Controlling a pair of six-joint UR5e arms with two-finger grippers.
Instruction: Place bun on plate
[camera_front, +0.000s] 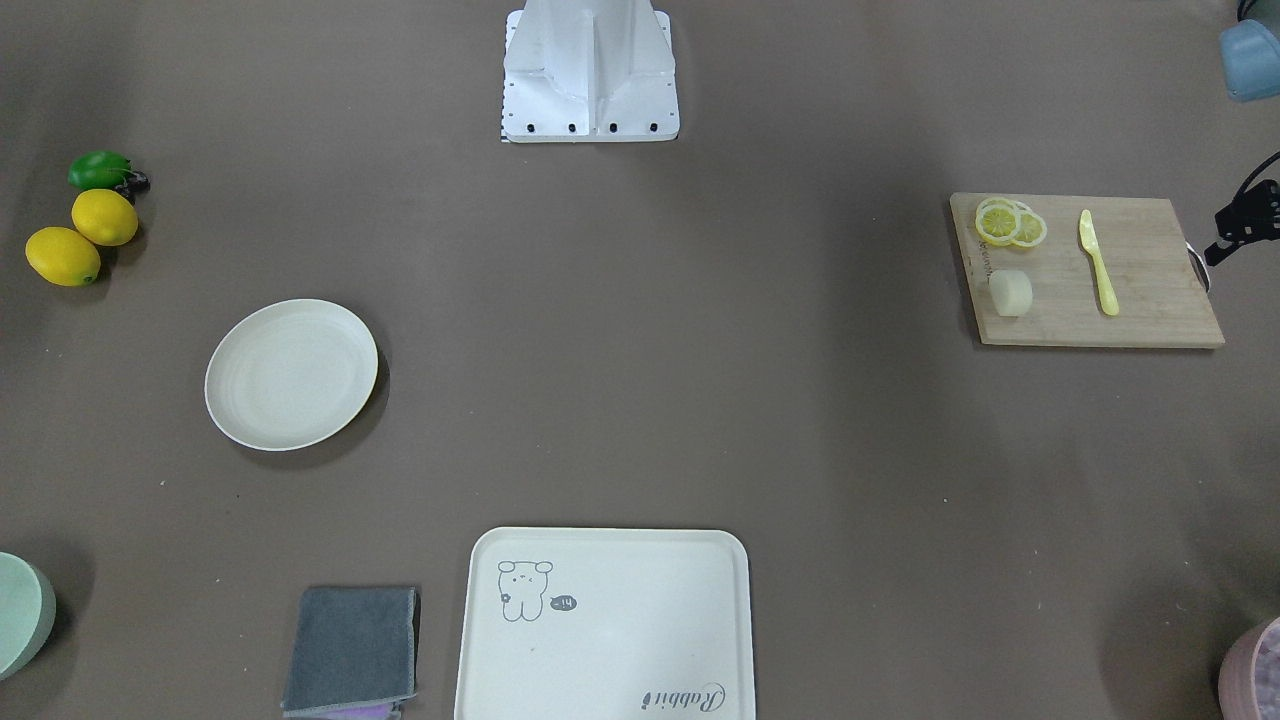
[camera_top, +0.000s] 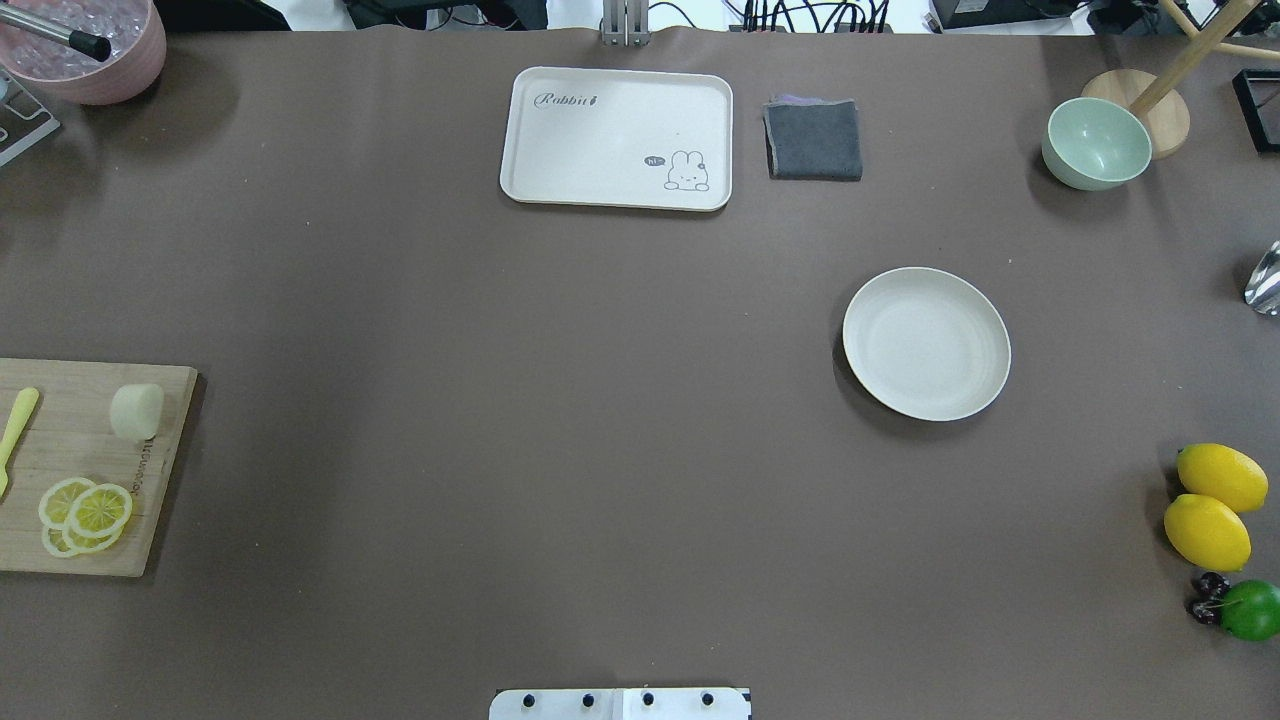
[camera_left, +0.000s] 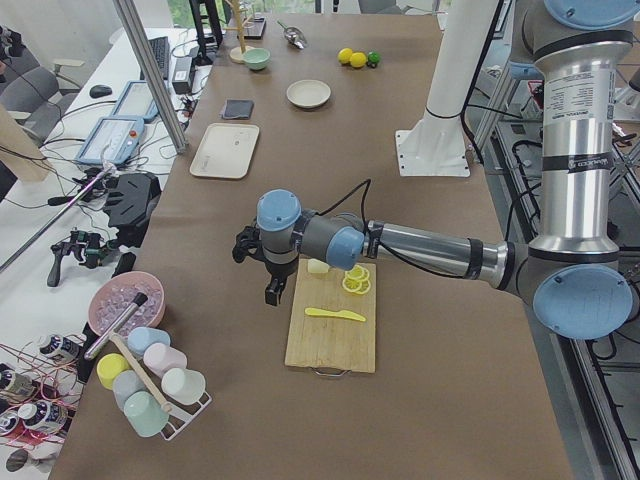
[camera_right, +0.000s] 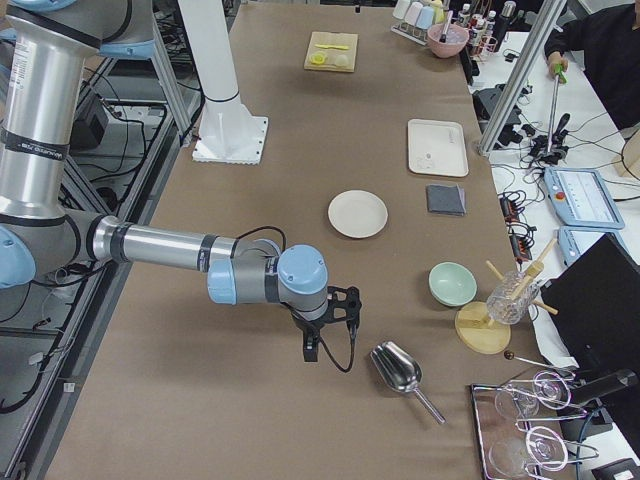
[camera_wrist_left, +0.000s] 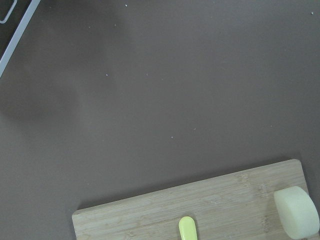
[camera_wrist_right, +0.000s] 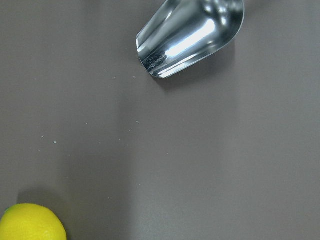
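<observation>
The bun (camera_top: 137, 411) sits on the wooden cutting board (camera_top: 60, 440), near its lemon slices (camera_top: 85, 513), with the plate (camera_top: 926, 343) well apart from the board. The tray (camera_top: 600, 140) reads "Rabbit" and "hi". The left gripper (camera_left: 271, 293) hangs beside the board, the right gripper (camera_right: 310, 348) far from it. Both grippers' fingers are apart.

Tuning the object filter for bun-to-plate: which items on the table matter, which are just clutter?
Job: bun, on the wooden cutting board; plate.

Lying about: lemon slices, yellow knife, Rabbit tray, grey cloth, green bowl, two lemons, lime, metal scoop.
</observation>
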